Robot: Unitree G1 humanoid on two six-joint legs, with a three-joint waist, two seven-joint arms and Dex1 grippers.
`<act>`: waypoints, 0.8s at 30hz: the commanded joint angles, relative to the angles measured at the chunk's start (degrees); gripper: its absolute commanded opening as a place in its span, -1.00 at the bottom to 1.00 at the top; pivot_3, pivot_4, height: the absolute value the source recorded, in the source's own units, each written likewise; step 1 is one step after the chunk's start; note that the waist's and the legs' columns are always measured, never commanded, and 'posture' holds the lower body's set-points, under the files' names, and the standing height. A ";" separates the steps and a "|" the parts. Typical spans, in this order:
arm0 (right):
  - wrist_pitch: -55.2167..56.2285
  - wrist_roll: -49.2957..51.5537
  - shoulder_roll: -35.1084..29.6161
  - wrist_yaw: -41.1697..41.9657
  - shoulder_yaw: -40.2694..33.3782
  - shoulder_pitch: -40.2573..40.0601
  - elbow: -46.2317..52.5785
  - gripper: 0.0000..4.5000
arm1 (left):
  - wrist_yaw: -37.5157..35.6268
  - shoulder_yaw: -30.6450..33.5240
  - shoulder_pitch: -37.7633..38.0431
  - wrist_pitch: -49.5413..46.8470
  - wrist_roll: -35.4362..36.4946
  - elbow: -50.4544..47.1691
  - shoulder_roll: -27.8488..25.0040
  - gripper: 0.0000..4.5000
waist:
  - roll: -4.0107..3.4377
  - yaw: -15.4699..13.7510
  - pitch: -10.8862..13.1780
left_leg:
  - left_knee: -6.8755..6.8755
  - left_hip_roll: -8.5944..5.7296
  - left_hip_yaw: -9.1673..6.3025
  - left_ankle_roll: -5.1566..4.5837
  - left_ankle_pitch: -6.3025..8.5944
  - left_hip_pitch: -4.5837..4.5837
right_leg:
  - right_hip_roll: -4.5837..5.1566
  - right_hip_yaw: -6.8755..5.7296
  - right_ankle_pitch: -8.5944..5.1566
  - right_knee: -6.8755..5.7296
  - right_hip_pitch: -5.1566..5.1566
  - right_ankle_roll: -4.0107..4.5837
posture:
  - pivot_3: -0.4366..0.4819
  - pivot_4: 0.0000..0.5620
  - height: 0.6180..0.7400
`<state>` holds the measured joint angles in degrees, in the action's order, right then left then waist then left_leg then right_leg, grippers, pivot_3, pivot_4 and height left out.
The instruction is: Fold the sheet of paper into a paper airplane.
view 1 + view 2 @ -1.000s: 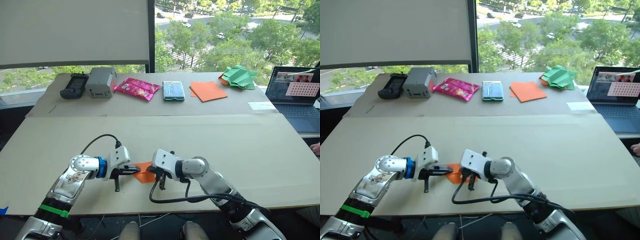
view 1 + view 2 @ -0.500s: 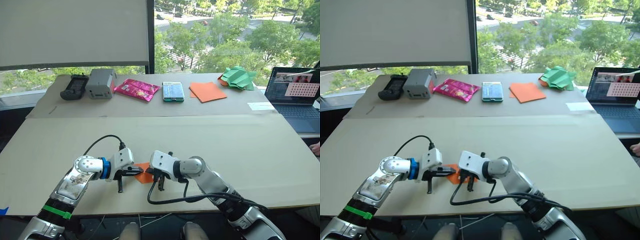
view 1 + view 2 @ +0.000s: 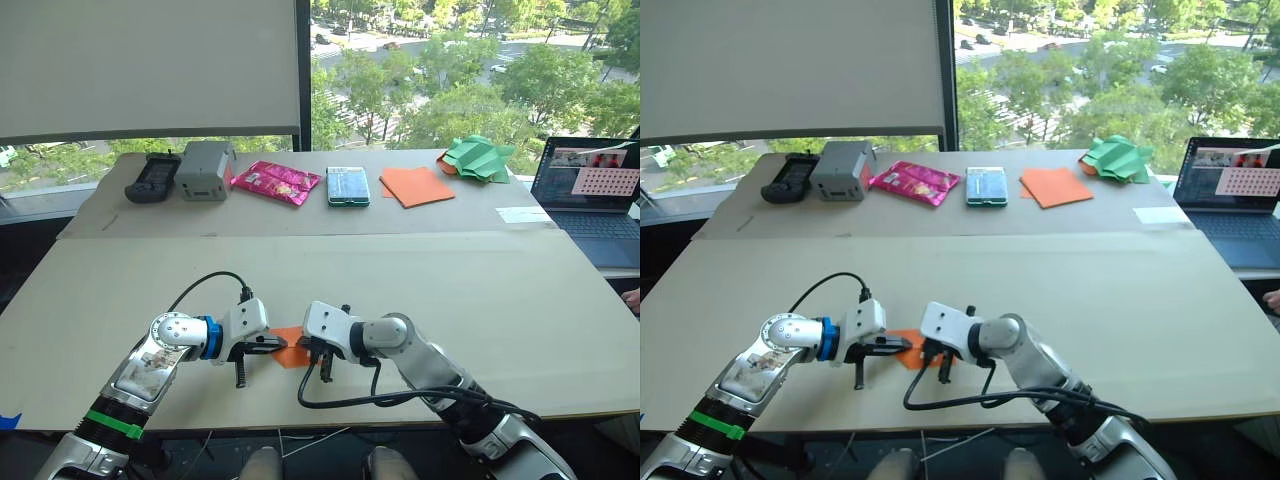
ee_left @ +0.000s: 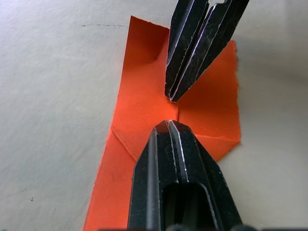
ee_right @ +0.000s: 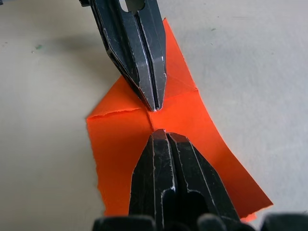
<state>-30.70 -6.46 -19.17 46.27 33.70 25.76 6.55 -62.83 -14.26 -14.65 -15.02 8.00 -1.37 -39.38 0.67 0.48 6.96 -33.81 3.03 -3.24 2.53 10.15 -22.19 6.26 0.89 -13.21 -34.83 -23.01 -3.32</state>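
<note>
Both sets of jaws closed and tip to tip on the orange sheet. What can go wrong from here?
1. Both grippers, left and right, press closed jaws nearly tip to tip at the crease crossing of the sheet of paper. A small drift may make them collide.
2. The thin sheet already shows ragged edges; dragging the tips could tear it.
3. It lies loose on the table, so a sideways push may slide it and skew the fold.

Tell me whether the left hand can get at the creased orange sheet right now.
Probably yes: the left hand, fingers shut, already rests its tips on the sheet of paper, facing the right hand.
</note>
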 commanded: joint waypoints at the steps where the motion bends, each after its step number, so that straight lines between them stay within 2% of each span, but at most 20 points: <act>1: -4.46 -1.82 -3.00 -0.04 0.38 -2.31 -2.83 -0.99 | -0.59 -1.71 1.13 -0.45 -2.26 1.88 -1.24 -1.00 | 0.00 -0.04 -0.03 | 0.00 0.00 0.00 0.00 0.00 0.00 | 0.00 0.00 0.00 0.00 0.00 0.00 | -0.05 -0.47 0.44; 15: -6.43 -1.00 -9.38 -0.23 -3.11 -7.53 0.17 -0.99 | -0.78 -2.03 1.05 0.04 -2.43 2.48 -1.50 -1.00 | -0.01 -0.48 -0.28 | -0.01 -0.03 0.01 0.10 0.06 0.11 | 0.09 -0.04 -0.02 0.26 0.18 -0.02 | -0.05 -0.47 0.44; 24: -7.10 -0.81 -10.44 -0.40 -4.32 -8.25 2.83 -0.99 | -0.89 -2.24 0.53 0.47 -2.52 3.14 -1.35 -1.00 | -0.01 -0.46 -0.30 | -0.01 -0.04 0.04 0.16 0.10 0.13 | 0.16 -0.09 -0.03 0.72 0.40 -0.04 | -0.05 -0.47 0.44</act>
<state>-33.03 -5.85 -27.62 45.88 28.47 19.81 12.90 -63.41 -15.16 -14.96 -13.70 7.97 -0.25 -39.40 0.66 0.02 6.66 -33.82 2.99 -3.19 2.69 10.25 -22.07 6.42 0.80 -13.25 -34.10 -22.61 -3.37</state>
